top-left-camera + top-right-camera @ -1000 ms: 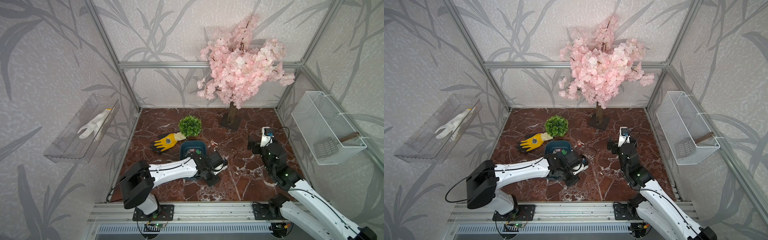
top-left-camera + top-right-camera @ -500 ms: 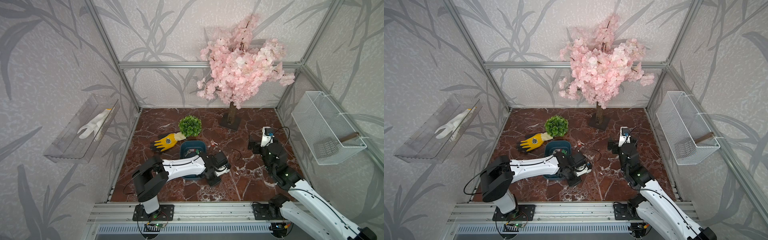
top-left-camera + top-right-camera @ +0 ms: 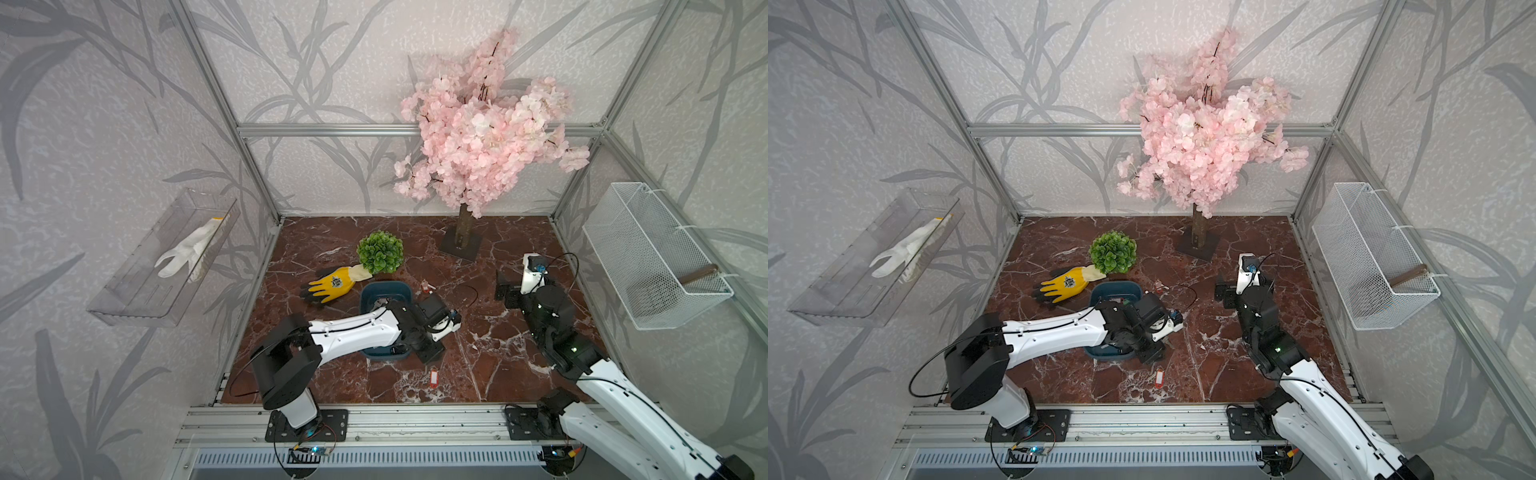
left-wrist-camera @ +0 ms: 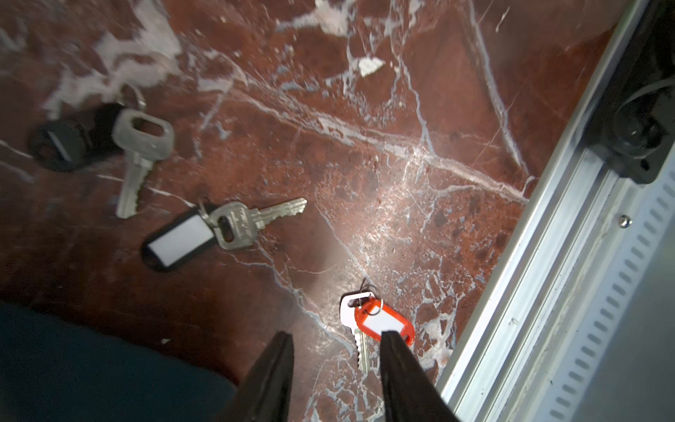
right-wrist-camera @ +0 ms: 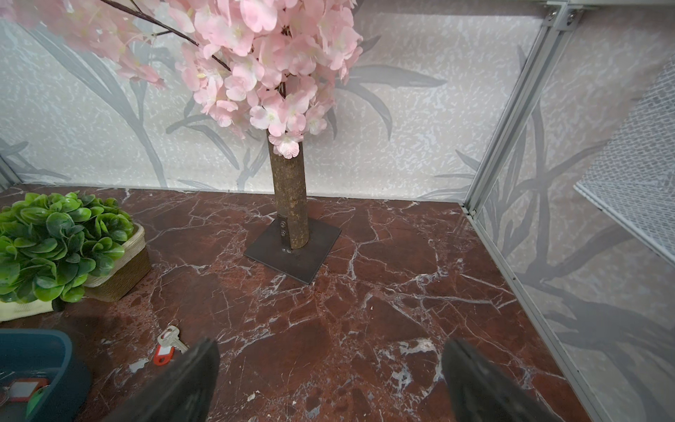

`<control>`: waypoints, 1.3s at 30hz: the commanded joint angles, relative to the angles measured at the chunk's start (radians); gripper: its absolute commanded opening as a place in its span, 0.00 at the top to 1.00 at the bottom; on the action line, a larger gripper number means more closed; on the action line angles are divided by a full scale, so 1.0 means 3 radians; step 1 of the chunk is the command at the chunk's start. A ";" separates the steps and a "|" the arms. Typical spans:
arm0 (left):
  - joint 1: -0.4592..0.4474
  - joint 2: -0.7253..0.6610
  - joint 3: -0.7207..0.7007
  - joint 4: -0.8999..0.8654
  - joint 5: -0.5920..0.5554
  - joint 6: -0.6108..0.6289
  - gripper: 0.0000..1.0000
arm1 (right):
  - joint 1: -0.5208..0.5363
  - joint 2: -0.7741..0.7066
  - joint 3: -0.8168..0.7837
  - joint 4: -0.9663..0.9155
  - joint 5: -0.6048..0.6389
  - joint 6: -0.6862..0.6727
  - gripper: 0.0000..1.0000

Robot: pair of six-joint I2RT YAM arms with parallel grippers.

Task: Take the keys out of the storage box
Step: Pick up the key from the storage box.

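The left fingers [image 4: 274,372] stood half parted above the tabletop [image 4: 365,164], gripping nothing. A red-tagged key [image 4: 380,321] lay just under them, at the storage box's [image 3: 384,289] 5 o'clock. Two black-tagged keys [image 4: 182,237] lay nearby. More keys [image 5: 22,387] lay inside the box. The right fingers [image 5: 182,383] gaped wide, empty.

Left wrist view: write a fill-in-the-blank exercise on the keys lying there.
The silver metal key beside the left end effector carries a ___ oblong plastic tag.
The silver key with the engraved head hangs on a ___ plastic tag with a white label.
Both lie ___ the dark teal plastic storage box, on the red-brown marble tabletop.
Missing: red; black; outside.
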 commanded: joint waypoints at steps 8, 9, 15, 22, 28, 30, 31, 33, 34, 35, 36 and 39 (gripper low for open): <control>0.0636 -0.1037 -0.0455 0.0526 -0.0535 -0.0831 0.37 | -0.0015 0.0351 0.0611 -0.0577 -0.0792 0.0010 0.01; 0.0704 -0.1155 -0.0493 0.0543 -0.0593 -0.0871 0.33 | -0.0017 0.0431 0.0686 -0.0668 -0.0905 0.0005 0.01; 0.1252 -0.1718 -0.0683 0.0464 -0.0814 -0.1249 0.20 | 0.0099 0.1000 0.1234 -0.1147 -0.1446 -0.0054 0.01; 0.2040 -0.2020 -0.0961 0.0281 -0.0561 -0.1868 0.16 | 0.0596 0.1892 0.2079 -0.1915 -0.1528 -0.0449 0.03; 0.2649 -0.2133 -0.1331 0.0413 -0.0083 -0.2308 0.15 | 0.0961 0.2629 0.2730 -0.2319 -0.1595 -0.0810 0.11; 0.2784 -0.2133 -0.1427 0.0464 0.0105 -0.2365 0.15 | 0.1030 0.2873 0.2957 -0.2472 -0.1635 -0.0861 0.13; 0.2827 -0.2123 -0.1456 0.0476 0.0156 -0.2382 0.15 | 0.1059 0.2979 0.3047 -0.2543 -0.1647 -0.0887 0.14; 0.2881 -0.2098 -0.1510 0.0497 0.0248 -0.2379 0.15 | 0.1119 0.3233 0.3285 -0.2710 -0.1667 -0.0924 0.16; 0.2895 -0.2079 -0.1524 0.0521 0.0286 -0.2379 0.15 | 0.1149 0.3366 0.3394 -0.2784 -0.1671 -0.0937 0.16; 0.2905 -0.2040 -0.1547 0.0569 0.0346 -0.2374 0.16 | 0.1176 0.3463 0.3494 -0.2850 -0.1666 -0.0944 0.17; 0.2910 -0.1993 -0.1556 0.0609 0.0420 -0.2374 0.17 | 0.1202 0.3582 0.3601 -0.2923 -0.1673 -0.0950 0.17; 0.2914 -0.1785 -0.1553 0.0675 0.0656 -0.2309 0.19 | 0.1264 0.3900 0.3913 -0.3140 -0.1668 -0.0953 0.18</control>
